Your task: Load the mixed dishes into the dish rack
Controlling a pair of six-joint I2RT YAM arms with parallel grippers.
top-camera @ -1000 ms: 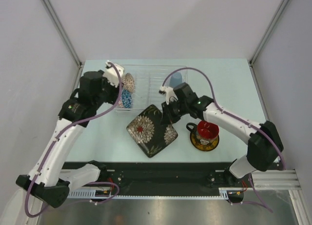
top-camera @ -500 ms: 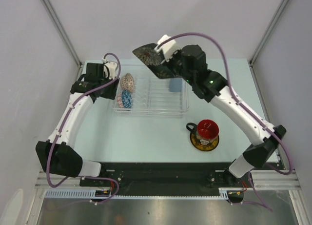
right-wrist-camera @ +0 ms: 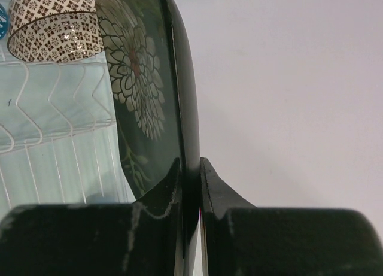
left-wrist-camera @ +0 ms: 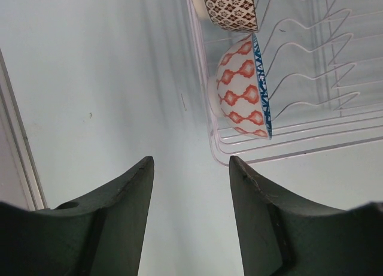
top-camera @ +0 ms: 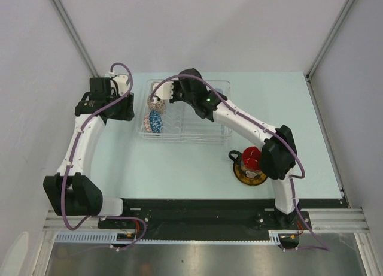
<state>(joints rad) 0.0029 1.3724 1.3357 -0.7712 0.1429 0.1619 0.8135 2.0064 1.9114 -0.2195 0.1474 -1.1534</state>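
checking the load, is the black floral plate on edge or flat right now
On edge: the black floral plate stands vertical, pinched in the right gripper at the dish rack.

The left arm (top-camera: 76, 149) and right arm (top-camera: 245, 121) are each built from white link shells joined by black joint housings. A purple cable (top-camera: 119, 64) runs externally along each arm. The left gripper (left-wrist-camera: 190, 168) and right gripper (right-wrist-camera: 190, 163) have matte black moulded fingers, and the right pair shows pale scuffs.
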